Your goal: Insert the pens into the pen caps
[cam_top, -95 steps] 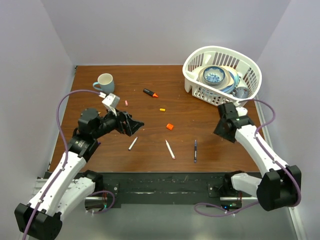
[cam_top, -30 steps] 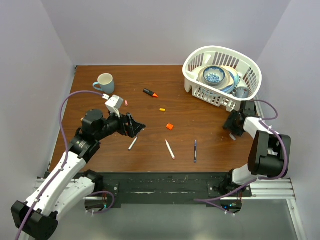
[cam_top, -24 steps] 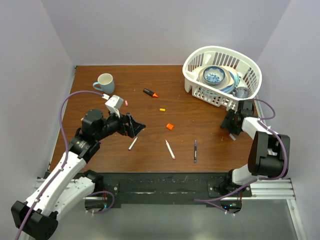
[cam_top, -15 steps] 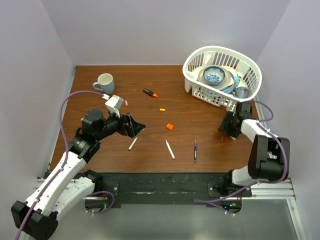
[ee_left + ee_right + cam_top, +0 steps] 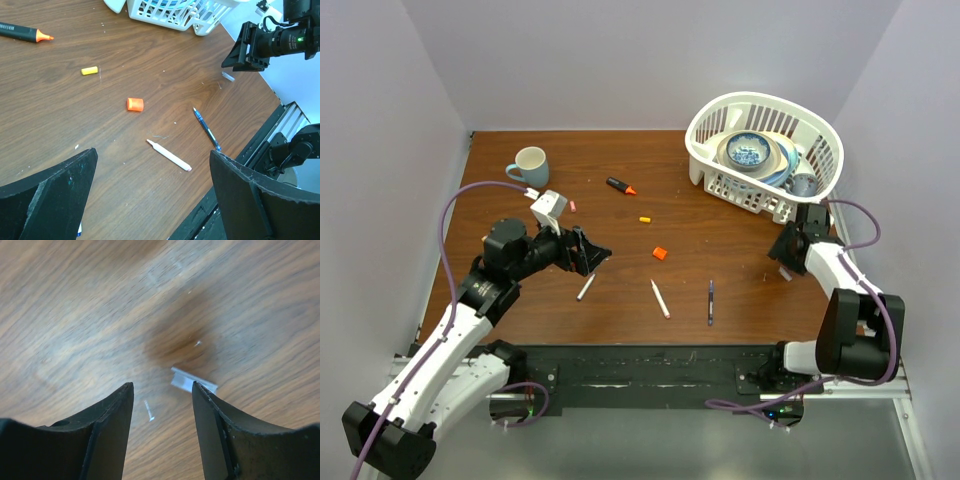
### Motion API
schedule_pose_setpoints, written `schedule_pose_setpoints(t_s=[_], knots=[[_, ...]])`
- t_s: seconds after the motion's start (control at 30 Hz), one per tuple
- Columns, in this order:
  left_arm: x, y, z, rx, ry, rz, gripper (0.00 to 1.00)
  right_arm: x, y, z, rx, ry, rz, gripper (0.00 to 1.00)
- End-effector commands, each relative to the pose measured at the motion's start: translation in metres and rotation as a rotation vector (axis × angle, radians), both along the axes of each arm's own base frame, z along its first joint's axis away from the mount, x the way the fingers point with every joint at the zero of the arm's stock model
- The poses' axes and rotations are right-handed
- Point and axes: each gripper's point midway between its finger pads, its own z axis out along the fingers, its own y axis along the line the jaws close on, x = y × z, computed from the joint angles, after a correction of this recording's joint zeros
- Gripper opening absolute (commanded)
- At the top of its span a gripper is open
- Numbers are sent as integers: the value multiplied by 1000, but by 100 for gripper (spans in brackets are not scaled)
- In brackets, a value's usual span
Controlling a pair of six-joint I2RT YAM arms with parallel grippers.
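At the far right of the surface (image 5: 620,320) we find a white basket (image 5: 760,98) holding a blue-patterned bowl (image 5: 748,150) and stacked plates (image 5: 783,158); a mug (image 5: 529,165) stands at the far left. A white pen (image 5: 661,299), dark blue pen (image 5: 710,301) and third pen (image 5: 585,288) lie uncapped near the front, with an orange cap (image 5: 660,254), yellow cap (image 5: 645,219) and pink cap (image 5: 572,206) loose beyond them. The left end effector (image 5: 590,252) gapes wide, released. The right end effector (image 5: 162,386) hovers released over a small pale cap.

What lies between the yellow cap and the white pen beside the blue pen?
Only the orange cap; the left wrist view shows it most clearly.
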Motion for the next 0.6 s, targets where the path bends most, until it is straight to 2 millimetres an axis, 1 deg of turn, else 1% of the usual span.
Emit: schedule_pose_setpoints(t_s=[0.0,0.13,0.2,0.3,0.37,0.57], knots=[[1,-2,27,-24,-88,-16,99,17,-19,6,-77,-19,-34,53],[1,-2,27,-23,-86,-16,99,22,-13,-4,-52,-10,10,52],[1,-2,26,-24,-84,-15,99,26,-6,-9,-19,-5,39,52],[1,-4,26,-26,-82,-23,99,28,0,-11,12,-7,60,52],[1,-4,27,-28,-85,-23,99,27,2,-13,22,-1,67,52],[0,-4,28,-30,-89,-25,99,15,7,-11,40,8,72,52]])
